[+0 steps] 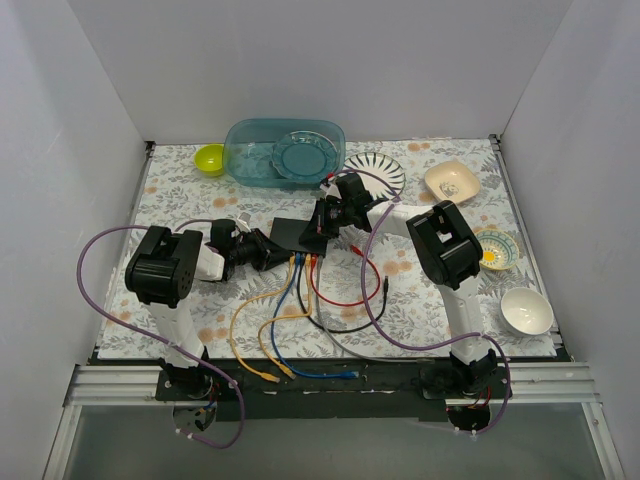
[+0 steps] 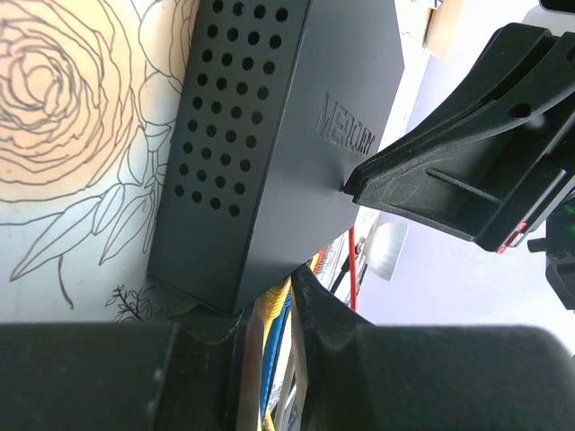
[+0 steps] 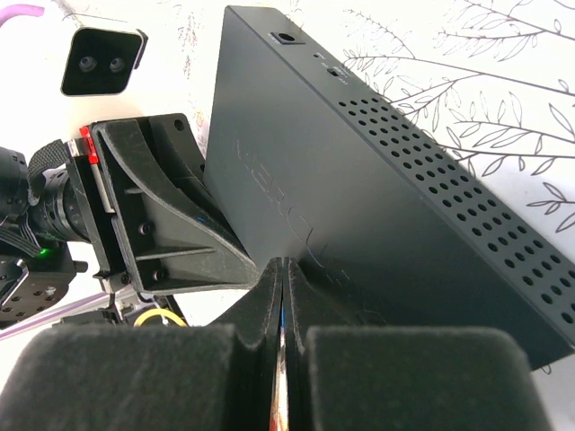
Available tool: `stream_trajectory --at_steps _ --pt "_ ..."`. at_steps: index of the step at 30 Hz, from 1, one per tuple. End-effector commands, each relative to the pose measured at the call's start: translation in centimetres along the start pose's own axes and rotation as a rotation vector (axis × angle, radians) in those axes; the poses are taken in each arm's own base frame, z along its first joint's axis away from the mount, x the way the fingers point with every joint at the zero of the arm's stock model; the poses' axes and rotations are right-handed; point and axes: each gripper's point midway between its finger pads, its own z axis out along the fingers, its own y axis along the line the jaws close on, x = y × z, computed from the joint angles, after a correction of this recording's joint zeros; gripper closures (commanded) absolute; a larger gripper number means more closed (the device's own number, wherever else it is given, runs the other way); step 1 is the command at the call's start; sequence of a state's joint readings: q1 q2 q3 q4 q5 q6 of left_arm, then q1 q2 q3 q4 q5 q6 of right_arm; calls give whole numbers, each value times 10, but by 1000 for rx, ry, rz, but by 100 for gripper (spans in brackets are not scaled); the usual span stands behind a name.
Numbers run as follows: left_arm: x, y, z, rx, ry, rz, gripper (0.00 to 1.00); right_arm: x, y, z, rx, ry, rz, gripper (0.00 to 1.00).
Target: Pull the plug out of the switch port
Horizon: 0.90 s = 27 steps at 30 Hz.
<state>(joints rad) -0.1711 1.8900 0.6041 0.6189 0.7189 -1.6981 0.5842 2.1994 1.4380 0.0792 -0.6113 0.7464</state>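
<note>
The switch (image 1: 293,231) is a flat black box at the middle of the floral cloth, with yellow, blue, black and red cables in its near edge. My left gripper (image 1: 283,255) reaches in from the left to those sockets. In the left wrist view its jaws (image 2: 275,289) are closed on the yellow plug (image 2: 275,302), with the blue cable beside it, right under the switch (image 2: 269,144). My right gripper (image 1: 322,222) is shut and empty. Its tips (image 3: 283,262) press on the top of the switch (image 3: 377,206).
The cables (image 1: 285,330) loop loosely toward the near edge. At the back are a teal tub (image 1: 285,150) holding a plate, a green bowl (image 1: 210,158) and a white plate (image 1: 378,170). A beige dish (image 1: 452,181) and two bowls (image 1: 526,310) sit right. White walls enclose the table.
</note>
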Motion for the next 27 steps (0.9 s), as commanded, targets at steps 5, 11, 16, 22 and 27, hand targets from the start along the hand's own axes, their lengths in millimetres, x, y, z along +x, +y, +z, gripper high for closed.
stream_trajectory --at_steps 5,11,16,22,27 --pt "18 39 -11 -162 -2 -57 100 18 -45 7 126 36 38 99" --pt "32 39 -23 -173 18 -71 100 13 -47 7 121 26 44 99" --pt "30 34 -37 -215 -16 -69 100 9 -48 4 120 16 46 99" --pt "-39 26 -98 -414 -321 -66 100 7 -43 0 119 8 34 99" --pt "-75 73 -156 -754 -511 -243 100 11 -45 -3 127 14 27 99"
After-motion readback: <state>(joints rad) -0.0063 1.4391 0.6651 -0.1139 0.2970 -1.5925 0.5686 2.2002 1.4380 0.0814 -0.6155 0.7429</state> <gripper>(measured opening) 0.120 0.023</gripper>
